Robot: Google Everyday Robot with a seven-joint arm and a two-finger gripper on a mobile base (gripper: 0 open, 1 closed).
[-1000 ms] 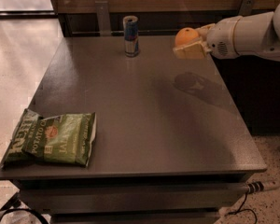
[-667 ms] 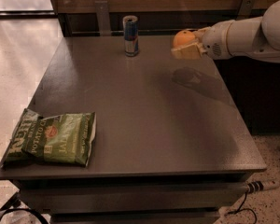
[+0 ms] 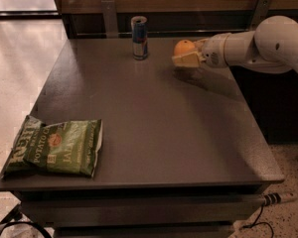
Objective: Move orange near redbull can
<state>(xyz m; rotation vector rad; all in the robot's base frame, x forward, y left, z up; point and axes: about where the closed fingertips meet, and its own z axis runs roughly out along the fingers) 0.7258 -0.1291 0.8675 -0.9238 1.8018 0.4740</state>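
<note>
So the arm is reaching in from the right over the far side of the table, and the gripper is clamping the orange, with the pale fingers wrapping its lower side. The orange is hanging a bit above the tabletop, not touching it, and throwing a shadow on the surface just under and to the right of it.

The redbull can is standing upright near the back edge, to the left of the orange, with a clear gap between them. Nothing is sitting in that gap, just bare dark tabletop.

The only other thing on the table is a green chip bag, lying flat at the near left corner, well apart from both.
</note>
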